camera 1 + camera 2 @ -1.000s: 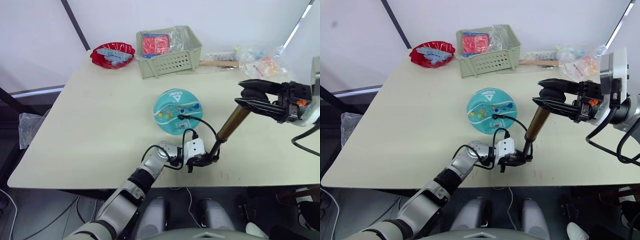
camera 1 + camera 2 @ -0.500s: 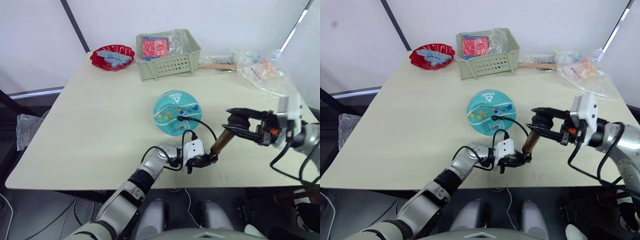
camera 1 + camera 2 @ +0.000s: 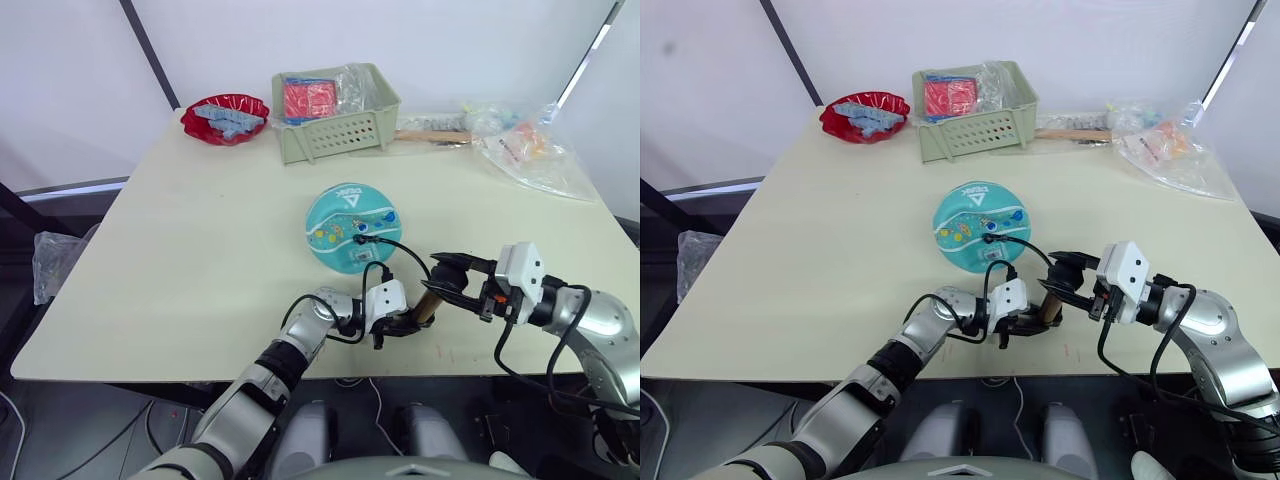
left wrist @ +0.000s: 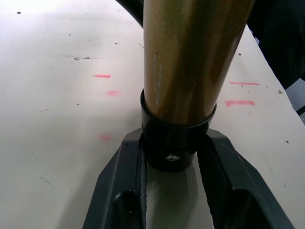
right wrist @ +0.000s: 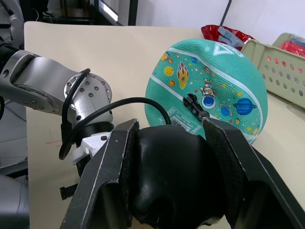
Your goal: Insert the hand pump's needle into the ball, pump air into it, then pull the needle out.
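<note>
Gold-bronze hand pump (image 4: 186, 62) — black foot

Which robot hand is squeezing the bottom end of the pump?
The left gripper. Its jaws clamp the pump's black foot on the table, while the right gripper holds the handle end instead.

A test room or lab is suggested: a pale surface (image 3: 200, 250) marked with pink dots, backed by white screen walls (image 3: 450, 40).
</note>
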